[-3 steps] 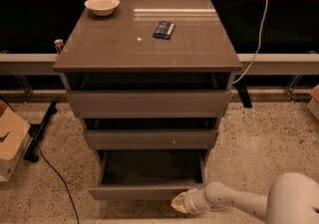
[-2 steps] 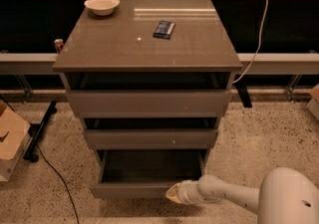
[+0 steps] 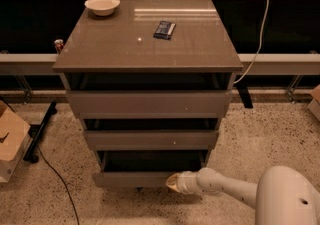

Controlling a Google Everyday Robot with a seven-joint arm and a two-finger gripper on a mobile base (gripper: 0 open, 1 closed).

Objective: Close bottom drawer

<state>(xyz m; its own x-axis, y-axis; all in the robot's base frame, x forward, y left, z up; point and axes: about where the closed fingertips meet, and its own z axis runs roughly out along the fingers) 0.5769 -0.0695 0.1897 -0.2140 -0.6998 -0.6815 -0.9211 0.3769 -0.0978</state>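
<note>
1. While my gripper [image 3: 172, 182] is pressing against the front panel of the bottom drawer [image 3: 130, 179], low on the cabinet [image 3: 150, 49] and just right of its centre, its tip is showing only as a pale yellowish nub. It is drawn together.
2. My arm [image 3: 235, 191] is reaching in from the cabinet's lower right, and its bulky white body is being cut off at the corner of the view.
3. The bottom drawer is sitting lowest of the cabinet's three and standing partway out. Its inside is lying in deep shadow, and I am making out nothing in it.
4. Above it, the middle drawer [image 3: 150, 139] and the top drawer [image 3: 150, 103] are also standing out from the cabinet, and their interiors are showing only black.
5. On the cabinet's top, a cream bowl [image 3: 102, 5] is resting at the back left corner. A dark flat packet [image 3: 164, 29] is lying near the middle, its markings too small to read.
6. Left of the cabinet, a cardboard box [image 3: 10, 141] is being cropped by the view's edge, and a small can [image 3: 59, 45] is peeking out behind the cabinet's left edge.
</note>
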